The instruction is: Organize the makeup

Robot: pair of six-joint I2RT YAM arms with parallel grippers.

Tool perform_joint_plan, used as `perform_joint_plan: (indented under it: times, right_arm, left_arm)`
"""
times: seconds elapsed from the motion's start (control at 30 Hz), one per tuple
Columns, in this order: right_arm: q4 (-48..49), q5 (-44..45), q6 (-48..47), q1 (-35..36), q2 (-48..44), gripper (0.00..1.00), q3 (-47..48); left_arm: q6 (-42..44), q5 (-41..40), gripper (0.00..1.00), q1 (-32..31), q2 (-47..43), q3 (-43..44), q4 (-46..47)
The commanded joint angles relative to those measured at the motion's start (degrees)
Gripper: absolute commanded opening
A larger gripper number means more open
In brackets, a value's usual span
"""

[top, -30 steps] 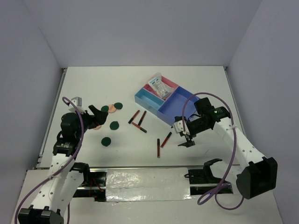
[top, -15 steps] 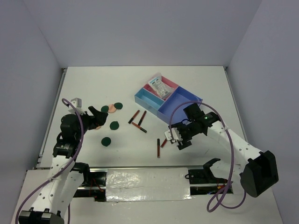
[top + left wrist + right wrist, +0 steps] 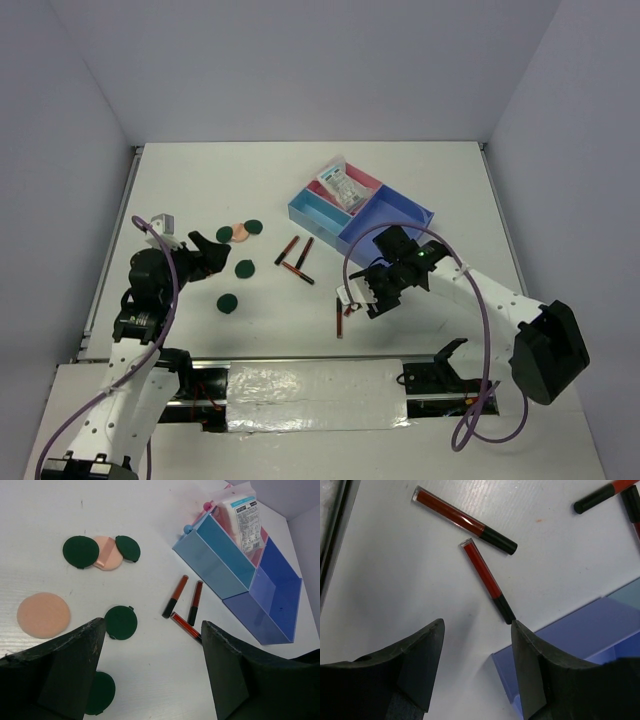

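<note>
Several red-and-black sticks lie mid-table: three together (image 3: pixel 297 260) and two nearer me (image 3: pixel 354 299), (image 3: pixel 339 317). My right gripper (image 3: pixel 360 298) is open and empty, low over those two; in the right wrist view (image 3: pixel 477 625) one stick's (image 3: pixel 487 580) black end lies by my right fingertip, another (image 3: pixel 465 520) lies beyond. Dark green discs (image 3: pixel 245 268), (image 3: pixel 228 302) and a peach disc (image 3: pixel 239 233) lie at the left. My left gripper (image 3: pixel 205 258) is open and empty above them (image 3: pixel 152 630). A second peach disc (image 3: pixel 43 615) shows there. A white packet stands in the tray.
The blue tray (image 3: pixel 385 215) with pink and light-blue compartments stands right of centre at the back; its corner (image 3: pixel 580 635) is close beside my right gripper. A metal strip (image 3: pixel 300 385) runs along the near table edge between the arm bases.
My right gripper has moved down over the two nearer sticks. My left arm has barely moved.
</note>
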Motion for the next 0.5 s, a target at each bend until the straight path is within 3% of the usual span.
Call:
perform_joint_plan:
  times: [0.0, 0.47]
  right_arm:
    - [2.2, 2.6, 0.1, 0.9, 1.0, 0.63, -0.3]
    - [6.8, 7.6, -2.6, 5.2, 10.1, 0.61, 0.0]
  left_arm:
    - [-0.9, 0.3, 0.89, 0.3, -0.8, -0.1, 1.3]
    - [-0.9, 0.2, 0.89, 0.3, -1.0, -0.9, 1.4]
